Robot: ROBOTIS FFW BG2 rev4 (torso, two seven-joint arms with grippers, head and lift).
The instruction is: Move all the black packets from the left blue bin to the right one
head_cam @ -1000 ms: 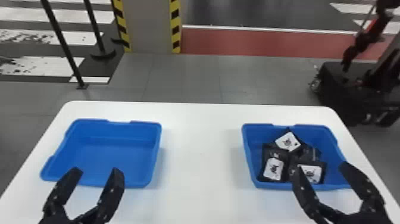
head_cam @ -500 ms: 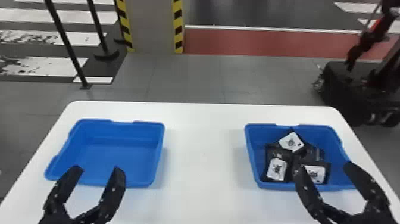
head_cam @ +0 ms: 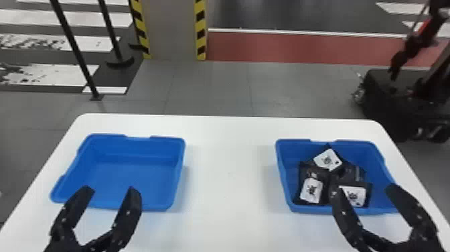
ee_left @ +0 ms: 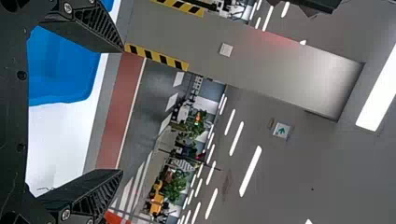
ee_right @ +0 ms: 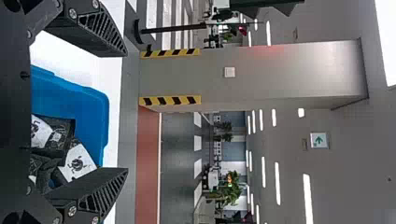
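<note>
In the head view I see flat black packets (head_cam: 311, 191) in the blue plastic right bin (head_cam: 311, 210) and none in the left blue bin (head_cam: 134, 177), so it looks all done, while in the left wrist view my black left gripper (ee_left: 123, 111) is wide, and in the right, my black right gripper (ee_right: 127, 112) too.

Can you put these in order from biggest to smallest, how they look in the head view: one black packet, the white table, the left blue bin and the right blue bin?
1. White table
2. Left blue bin and right blue bin: too alike to rank
3. Black packet
</note>
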